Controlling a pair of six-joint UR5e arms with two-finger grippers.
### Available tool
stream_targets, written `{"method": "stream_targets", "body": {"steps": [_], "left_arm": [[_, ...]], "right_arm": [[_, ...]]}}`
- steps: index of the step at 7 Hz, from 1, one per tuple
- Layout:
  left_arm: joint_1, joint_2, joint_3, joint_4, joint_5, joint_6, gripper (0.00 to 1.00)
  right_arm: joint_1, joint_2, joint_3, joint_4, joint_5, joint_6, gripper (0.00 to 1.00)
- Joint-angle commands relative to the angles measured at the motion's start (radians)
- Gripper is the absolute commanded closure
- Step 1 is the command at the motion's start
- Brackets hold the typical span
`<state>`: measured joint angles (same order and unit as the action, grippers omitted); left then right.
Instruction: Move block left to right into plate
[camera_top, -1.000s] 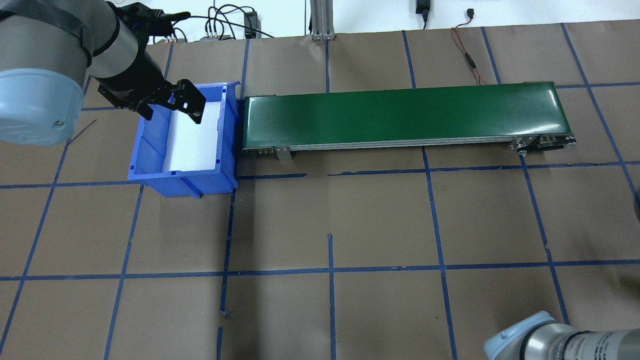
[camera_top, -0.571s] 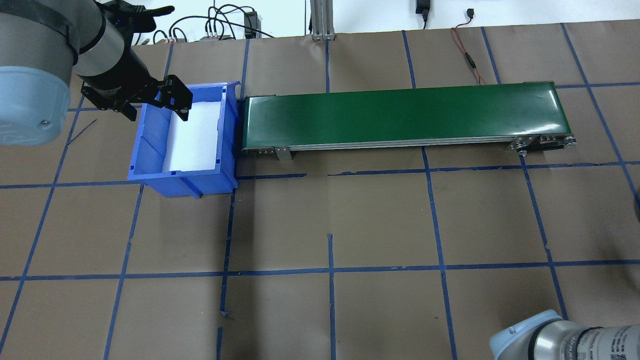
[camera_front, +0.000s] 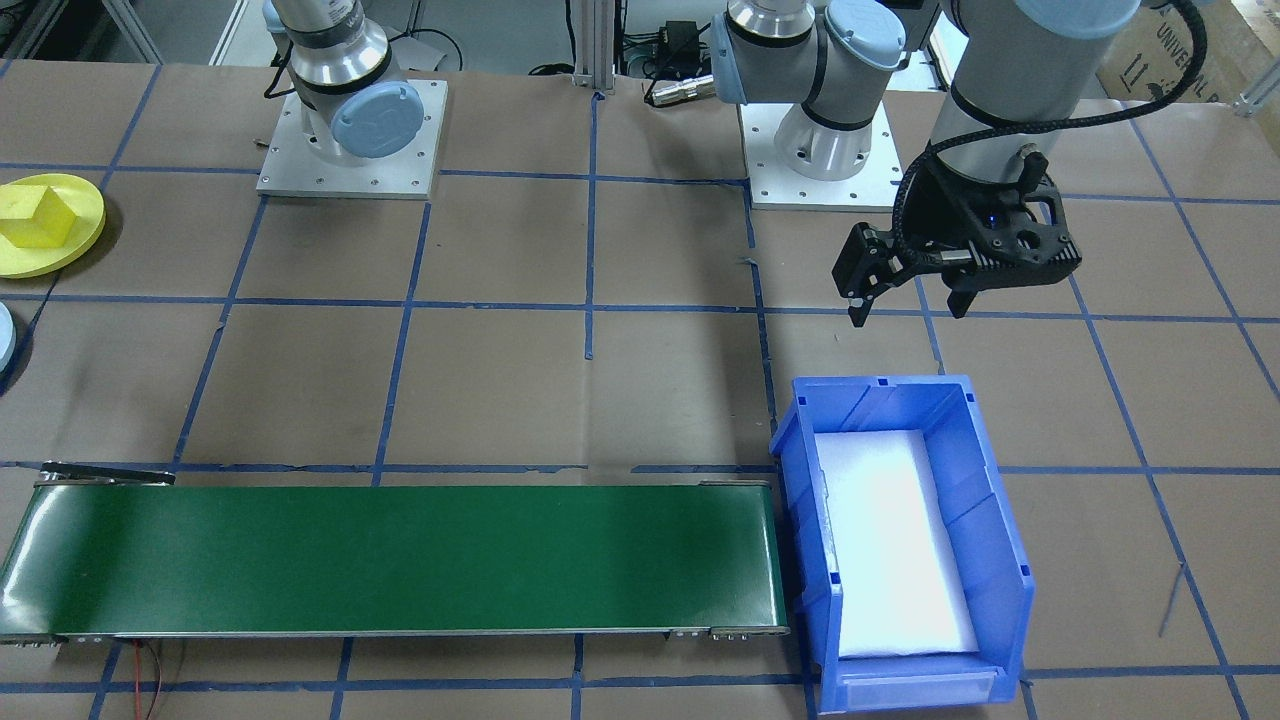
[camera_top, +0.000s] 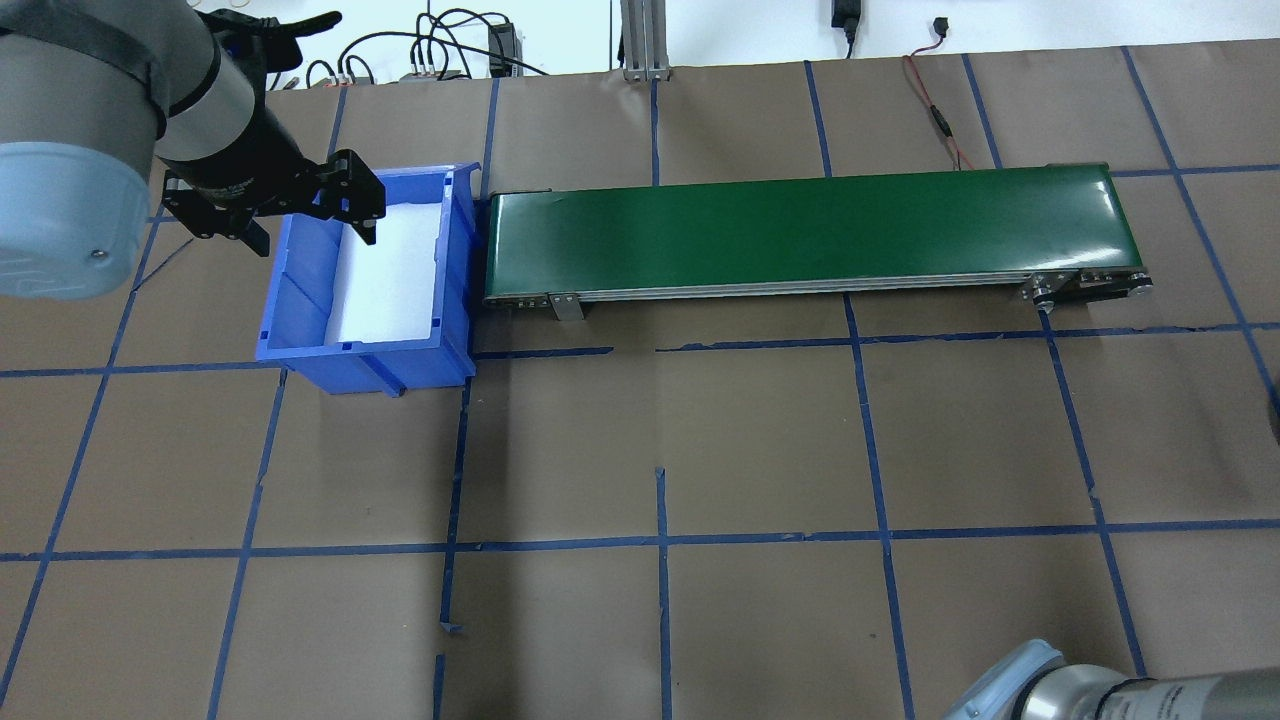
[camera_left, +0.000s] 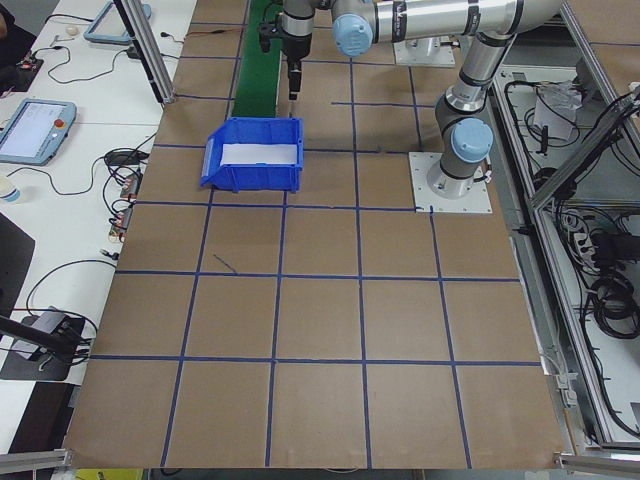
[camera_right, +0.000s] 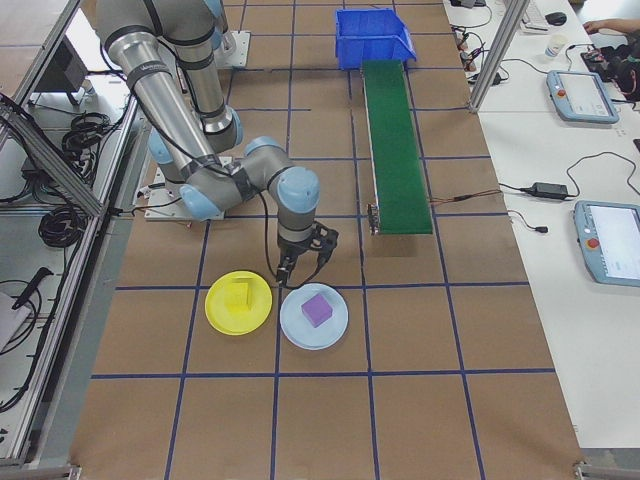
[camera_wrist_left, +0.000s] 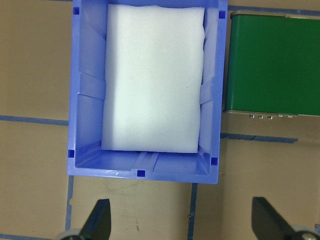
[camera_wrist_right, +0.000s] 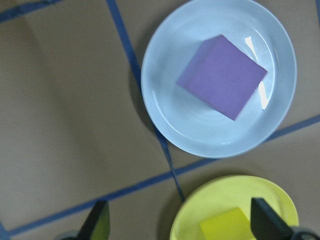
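Brown paper with a blue tape grid is covering the table (camera_top: 760, 440), and I am seeing the long green conveyor belt (camera_top: 810, 230) lying across its far side. Touching the belt's left end, the blue bin (camera_top: 455, 300) is sitting with a white foam sheet (camera_wrist_left: 152, 80) filling its floor; I am seeing nothing else inside it.

My left gripper (camera_front: 910, 305) is hanging over the table on the robot's side of the bin, above it and not touching it, its fingers (camera_wrist_left: 97, 220) spread wide apart and holding nothing.

At the other end of the table, my right gripper (camera_right: 297, 265) is hovering above the two plates, fingers (camera_wrist_right: 95, 222) likewise wide and empty. The yellow plate (camera_right: 213, 305) is lying just beside the pale blue plate (camera_wrist_right: 165, 110), the two rims near each other. A yellow block (camera_front: 35, 222) is resting inside the yellow plate, and a purple block (camera_wrist_right: 222, 77) is sitting in the pale blue one.
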<state>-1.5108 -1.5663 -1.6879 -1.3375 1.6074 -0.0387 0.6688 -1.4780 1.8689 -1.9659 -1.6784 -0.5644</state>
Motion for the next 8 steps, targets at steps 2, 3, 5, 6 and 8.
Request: {"method": "stream_targets", "body": {"steps": [2,3,5,6,8], "left_arm": [[0.0,0.0,-0.003,0.0,-0.003,-0.004,0.0],[0.0,0.0,-0.003,0.0,-0.003,-0.004,0.0],[-0.003,-0.012,0.005,0.012,-0.004,-0.003,0.0],[-0.005,-0.014,0.016,0.012,-0.006,-0.001,0.0],[-0.014,-0.008,0.017,0.005,-0.004,0.006,0.0]], "right_arm": [[0.355,-0.077,-0.169,0.326,0.072,0.442,0.0],[0.439,-0.08,-0.228,0.396,0.107,0.478,0.0],[0.625,-0.09,-0.293,0.426,0.182,0.479,0.0],[0.726,-0.084,-0.295,0.42,0.186,0.48,0.0],[0.802,-0.081,-0.278,0.429,0.216,0.52,0.0]]}}
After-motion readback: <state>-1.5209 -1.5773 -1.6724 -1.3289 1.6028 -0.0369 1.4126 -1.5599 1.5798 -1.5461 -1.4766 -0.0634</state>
